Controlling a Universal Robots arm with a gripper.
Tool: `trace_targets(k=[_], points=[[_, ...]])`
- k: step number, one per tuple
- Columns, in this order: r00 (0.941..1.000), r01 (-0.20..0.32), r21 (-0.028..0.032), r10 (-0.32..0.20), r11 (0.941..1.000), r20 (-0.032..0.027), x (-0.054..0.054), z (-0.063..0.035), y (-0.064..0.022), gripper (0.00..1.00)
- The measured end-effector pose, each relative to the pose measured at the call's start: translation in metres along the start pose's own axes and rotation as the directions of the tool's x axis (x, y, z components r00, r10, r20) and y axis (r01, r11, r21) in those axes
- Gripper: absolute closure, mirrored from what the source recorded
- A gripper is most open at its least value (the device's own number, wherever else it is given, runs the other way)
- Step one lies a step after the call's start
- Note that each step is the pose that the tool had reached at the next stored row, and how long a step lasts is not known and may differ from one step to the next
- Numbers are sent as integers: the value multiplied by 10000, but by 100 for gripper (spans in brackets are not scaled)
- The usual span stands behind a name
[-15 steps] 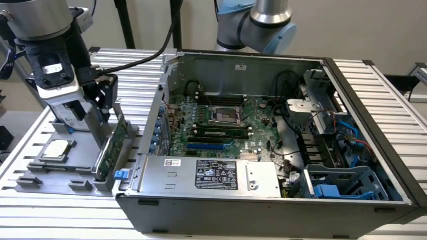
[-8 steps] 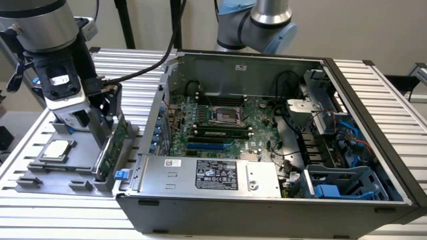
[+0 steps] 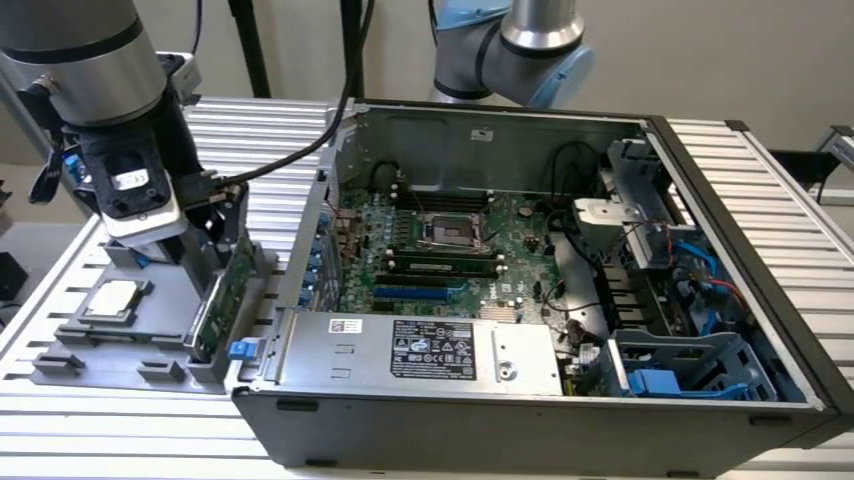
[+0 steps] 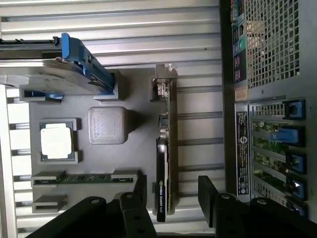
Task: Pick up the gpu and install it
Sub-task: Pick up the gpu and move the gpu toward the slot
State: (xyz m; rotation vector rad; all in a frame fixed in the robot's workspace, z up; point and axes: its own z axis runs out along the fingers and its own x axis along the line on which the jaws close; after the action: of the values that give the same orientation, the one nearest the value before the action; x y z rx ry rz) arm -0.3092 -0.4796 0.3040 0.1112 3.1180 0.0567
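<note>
The gpu (image 3: pixel 222 292) stands on its long edge in a slot of the grey holder tray (image 3: pixel 80 352), just outside the open computer case (image 3: pixel 534 410). In the wrist view the gpu (image 4: pixel 167 130) shows its thin edge, black on one side, with the silver bracket at the far end. My gripper (image 3: pixel 216 212) hangs right above the card. In the wrist view the gripper (image 4: pixel 173 194) is open. One of its black fingers (image 4: pixel 140 191) stands on each side of the card, with a gap to the card on both sides.
On the tray lie a square silver CPU (image 4: pixel 56 141), a silver hard drive with blue rails (image 4: pixel 54 69), a memory stick (image 4: pixel 84 178) and a grey block (image 4: pixel 106 125). The case wall rises close beside the card. Inside is the motherboard (image 3: pixel 454 250) with blue slot latches (image 4: pixel 292 134).
</note>
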Motion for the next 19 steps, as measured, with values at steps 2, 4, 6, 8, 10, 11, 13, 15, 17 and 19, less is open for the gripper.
trace_targets(k=[2, 4, 6, 8, 10, 11, 13, 15, 17, 19], points=[[10000, -10, 0, 10, 10000, 0, 1, 36, -1, 46], [10000, -29, 1, 29, 10000, 1, 1, 73, -3, 46], [10000, -82, 1, 82, 10000, 3, 2, 109, -4, 46], [9999, -169, 2, 169, 9999, 7, 3, 146, -5, 46], [9997, -247, 4, 247, 9997, 9, 4, 182, -7, 46], [9996, -277, 6, 277, 9996, 9, 4, 200, -7, 46], [9995, -325, 6, 325, 9995, 13, 6, 236, -6, 46], [9993, -361, 7, 361, 9993, 13, 10, 274, -2, 46], [9993, -383, 8, 383, 9993, 14, 16, 309, 4, 46], [9992, -404, 7, 404, 9992, 16, 33, 346, 14, 46]])
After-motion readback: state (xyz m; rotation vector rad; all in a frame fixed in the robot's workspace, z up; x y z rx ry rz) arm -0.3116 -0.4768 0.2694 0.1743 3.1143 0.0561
